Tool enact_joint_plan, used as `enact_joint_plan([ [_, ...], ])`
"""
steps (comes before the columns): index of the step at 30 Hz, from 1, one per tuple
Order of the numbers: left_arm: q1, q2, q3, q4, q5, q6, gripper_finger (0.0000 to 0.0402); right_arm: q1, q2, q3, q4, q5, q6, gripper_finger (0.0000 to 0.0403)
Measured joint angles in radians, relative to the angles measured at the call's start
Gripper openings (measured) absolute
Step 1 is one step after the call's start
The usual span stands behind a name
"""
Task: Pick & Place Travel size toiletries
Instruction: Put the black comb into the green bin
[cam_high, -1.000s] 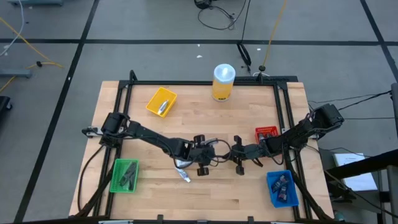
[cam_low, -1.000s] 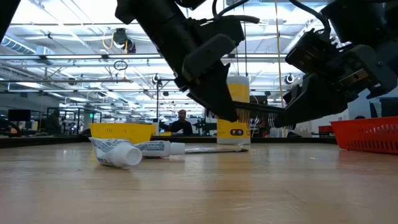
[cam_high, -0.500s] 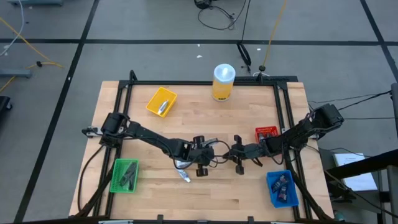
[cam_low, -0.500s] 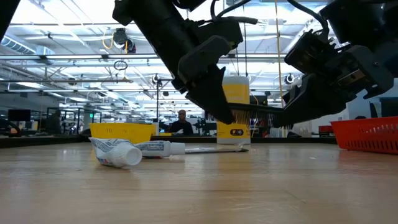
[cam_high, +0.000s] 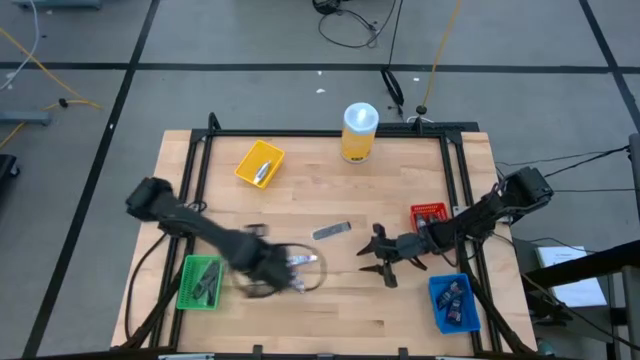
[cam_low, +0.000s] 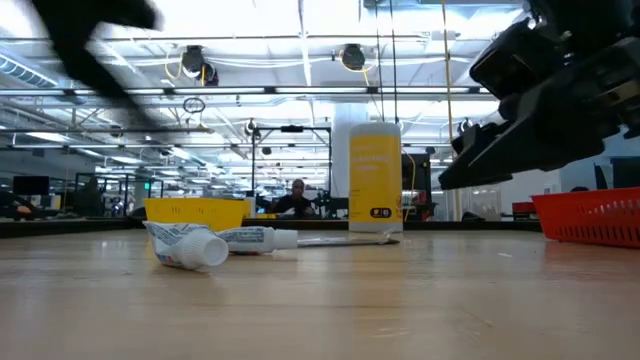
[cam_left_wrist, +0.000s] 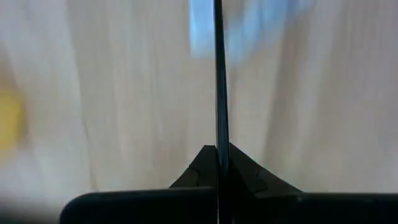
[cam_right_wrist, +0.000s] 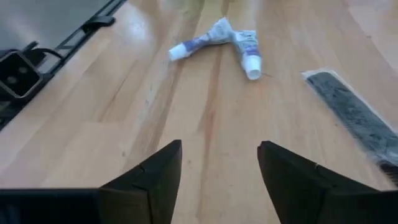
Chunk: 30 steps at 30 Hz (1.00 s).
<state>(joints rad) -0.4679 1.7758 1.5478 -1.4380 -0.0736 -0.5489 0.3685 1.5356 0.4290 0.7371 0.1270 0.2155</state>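
My left gripper, blurred with motion, is over the table's near left, right of the green bin. It is shut on a thin black flat stick, seen edge-on in the left wrist view. My right gripper stands open at mid-table with nothing between its fingers. Two white toothpaste tubes lie flat on the wood, crossing at their crimped ends. A dark comb-like piece in a clear sleeve lies flat near the centre. My left gripper pinches the black flat stick between its two shut fingers at one end. The stick runs straight out past the fingertips, along the fingers, with its thin edge toward the camera. It is lifted clear of the table.
A yellow bin sits far left, a red bin at the right and a blue bin near right, each holding small items. A tall yellow canister with a white lid stands at the far edge. Black rails frame the table.
Both grippers met at mid-table on the black stick. My left gripper shut on it, my right gripper opened and let go. The left arm then swung fast toward the table's left and near side, carrying the stick. The tubes and the sleeved piece stayed put.
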Motion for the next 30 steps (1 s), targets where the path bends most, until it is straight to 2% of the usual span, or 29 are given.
enact_joint_plan([
  [2,-0.049,-0.039,0.001,-0.126,0.101,-0.063,0.0003,0.008,0.0,0.0,0.0,-0.001,0.0,0.021],
  [5,-0.122,-0.099,-0.015,-0.126,0.23,-0.099,0.0005,0.017,0.0,0.0,0.008,0.0,0.0,0.0212],
  [13,-0.291,-0.122,-0.041,-0.123,0.391,-0.089,0.0004,0.027,0.0,0.0,0.035,-0.001,-0.026,0.0207],
  [21,-0.432,-0.155,-0.226,-0.135,0.617,-0.066,0.0002,0.027,0.0,0.0,0.051,-0.001,-0.026,0.0205],
  [23,-0.453,-0.174,-0.275,-0.136,0.617,-0.059,0.0003,0.027,0.0,0.0,0.056,-0.001,-0.027,0.0204],
  [30,-0.427,-0.198,-0.362,-0.132,0.485,0.014,0.0004,0.026,0.0,0.0,0.098,0.001,-0.038,0.0205],
])
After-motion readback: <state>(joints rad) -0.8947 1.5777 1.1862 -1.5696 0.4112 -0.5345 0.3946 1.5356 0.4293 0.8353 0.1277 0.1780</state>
